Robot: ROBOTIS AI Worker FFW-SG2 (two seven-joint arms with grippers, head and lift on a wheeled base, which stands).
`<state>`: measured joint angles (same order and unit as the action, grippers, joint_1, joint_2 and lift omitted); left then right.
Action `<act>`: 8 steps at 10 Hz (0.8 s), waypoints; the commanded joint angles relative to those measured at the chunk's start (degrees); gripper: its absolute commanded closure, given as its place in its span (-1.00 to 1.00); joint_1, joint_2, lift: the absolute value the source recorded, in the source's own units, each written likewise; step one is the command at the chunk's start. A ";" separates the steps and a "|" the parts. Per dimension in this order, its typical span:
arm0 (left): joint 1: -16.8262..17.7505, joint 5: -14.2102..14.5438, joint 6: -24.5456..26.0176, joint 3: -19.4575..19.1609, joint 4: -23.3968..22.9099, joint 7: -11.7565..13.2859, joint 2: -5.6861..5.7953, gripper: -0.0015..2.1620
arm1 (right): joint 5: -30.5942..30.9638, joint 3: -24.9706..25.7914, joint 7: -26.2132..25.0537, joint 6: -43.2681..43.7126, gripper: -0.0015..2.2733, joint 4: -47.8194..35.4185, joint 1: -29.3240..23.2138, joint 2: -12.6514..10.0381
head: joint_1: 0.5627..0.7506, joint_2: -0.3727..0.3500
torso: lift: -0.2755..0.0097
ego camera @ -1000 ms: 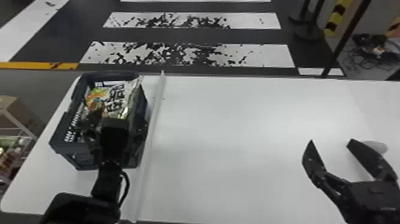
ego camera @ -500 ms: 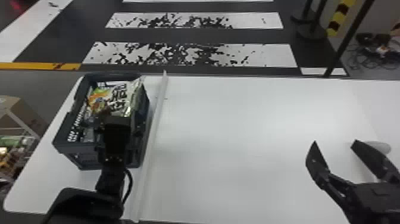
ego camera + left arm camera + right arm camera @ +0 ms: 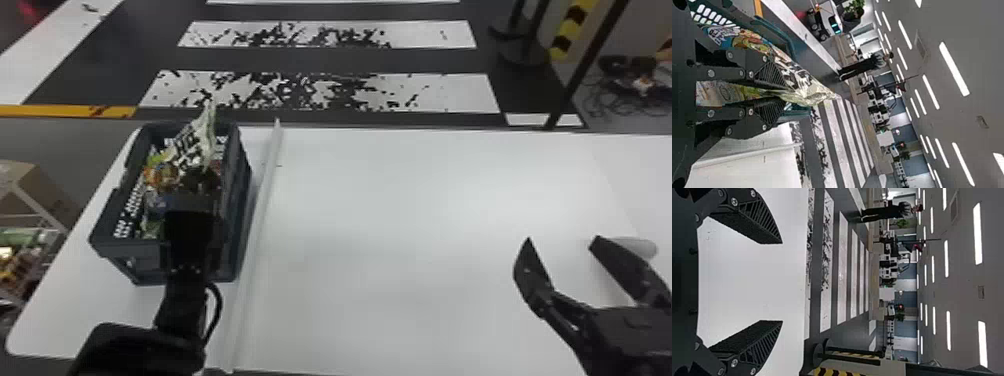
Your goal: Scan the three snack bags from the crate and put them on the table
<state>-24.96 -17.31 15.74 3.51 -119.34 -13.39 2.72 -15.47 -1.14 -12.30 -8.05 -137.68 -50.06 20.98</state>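
Right hand (image 3: 562,240) is waiting over the near right part of the table, fingers spread wide, gripping nothing. Pale rounded object (image 3: 644,246) is sitting just beyond one of its fingers, partly hidden; can't tell if it's serving as the scanner.

White table (image 3: 400,260) is spreading out between the two arms. Long pale strip (image 3: 257,225) is running along it, just beside the crate, dividing the crate side from the open middle.

Grey crate (image 3: 127,247) is standing on the robot's left, on the far side of the left forearm. Left hand (image 3: 785,94) is reaching into it, fingers closing on a snack bag (image 3: 192,147), foil bunching between the pads. Bag is tilting upward, top edge poking above the crate rim, lower part staying inside the walls. Colourful packaging (image 3: 156,176) is showing beside it; can't tell how many bags that's making.

Step in hand, my read: picking a bag, grip made, scan and put-down pending. Next move is calling for a straight lift until the bag's bottom is clearing the rim, then a carry over the strip toward the scan. Watch-outs: foil slipping, bag snagging the wall, neighbouring packaging dragging along.

Striped floor (image 3: 320,92) is lying beyond the table, playing no part.
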 commanded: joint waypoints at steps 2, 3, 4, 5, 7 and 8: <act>-2.20 0.00 -1.72 0.09 -4.14 -1.64 0.00 0.64 | 0.00 -0.26 0.00 0.00 -0.85 0.31 0.32 -0.06 | 0.41 0.17 | 0.28; -3.60 -0.18 -1.72 0.00 -6.61 -1.81 0.09 0.64 | 0.00 -0.53 0.00 0.00 -0.85 0.40 0.40 -0.15 | 0.41 0.18 | 0.28; -5.27 -1.06 -1.72 0.00 -10.21 -2.43 0.09 0.64 | 0.00 -0.61 0.00 0.00 -0.85 0.57 0.49 -0.24 | 0.41 0.19 | 0.28; -7.03 -1.76 -1.54 0.09 -14.43 -2.96 0.09 0.65 | 0.00 -0.79 0.00 0.00 -0.85 0.57 0.58 -0.24 | 0.41 0.20 | 0.28; -9.40 -3.34 1.27 1.67 -21.90 -2.96 0.35 0.64 | 0.00 -1.14 0.00 0.00 -0.85 0.57 0.75 -0.32 | 0.41 0.22 | 0.28; -10.81 -3.96 1.62 3.43 -25.15 -2.96 0.70 0.64 | -0.09 -1.14 0.00 0.00 -0.85 0.57 0.93 -0.32 | 0.41 0.23 | 0.28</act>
<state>-34.85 -20.85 16.97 5.92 -142.40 -16.35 3.23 -15.47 -2.26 -12.30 -8.05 -137.11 -49.24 20.66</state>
